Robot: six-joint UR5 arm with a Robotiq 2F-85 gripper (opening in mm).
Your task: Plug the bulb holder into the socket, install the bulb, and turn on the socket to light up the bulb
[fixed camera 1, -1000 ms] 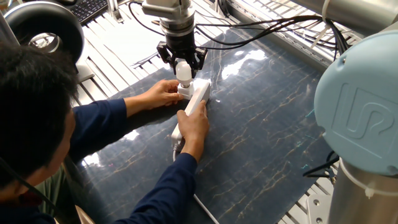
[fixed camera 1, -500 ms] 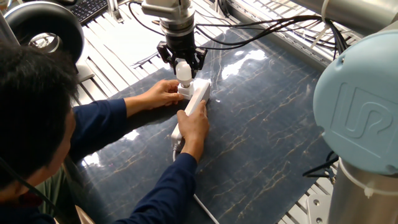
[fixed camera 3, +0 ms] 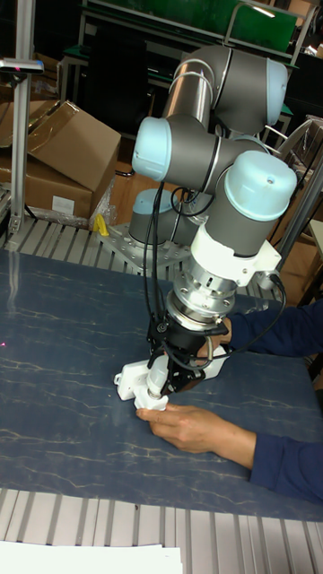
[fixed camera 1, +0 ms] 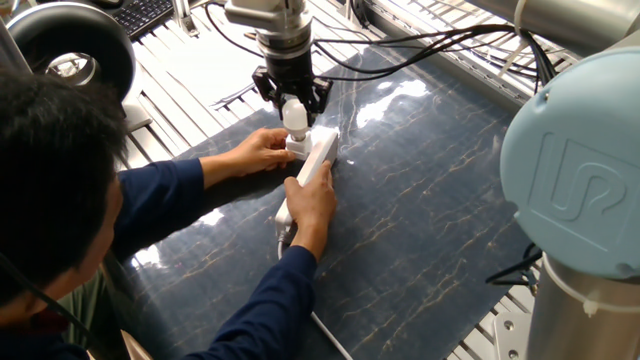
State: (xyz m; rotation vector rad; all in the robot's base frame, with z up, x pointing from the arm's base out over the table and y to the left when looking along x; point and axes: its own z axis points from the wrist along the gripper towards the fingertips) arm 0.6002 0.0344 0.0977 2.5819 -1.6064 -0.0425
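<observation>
My gripper (fixed camera 1: 294,108) points straight down over the far end of the socket (fixed camera 1: 321,156), a slim white strip lying on the dark mat. It is shut on the white bulb (fixed camera 1: 295,116), which stands upright with its base down in the small white bulb holder (fixed camera 1: 297,148) at the socket's side. In the tall fixed view, the gripper (fixed camera 3: 164,375) holds the bulb (fixed camera 3: 159,384) above the holder (fixed camera 3: 151,403), with the socket (fixed camera 3: 133,380) behind it. The bulb is dark. A person's hands hide much of the socket.
A person in blue sleeves sits at the left; one hand (fixed camera 1: 258,152) steadies the holder and the other hand (fixed camera 1: 313,203) presses on the socket. A white cable (fixed camera 1: 325,335) trails toward the front edge. Black cables (fixed camera 1: 420,45) hang from the arm at the back.
The large pale-blue arm joint in the foreground has shifted slightly left. The gripper, bulb and both hands stay where they were.
</observation>
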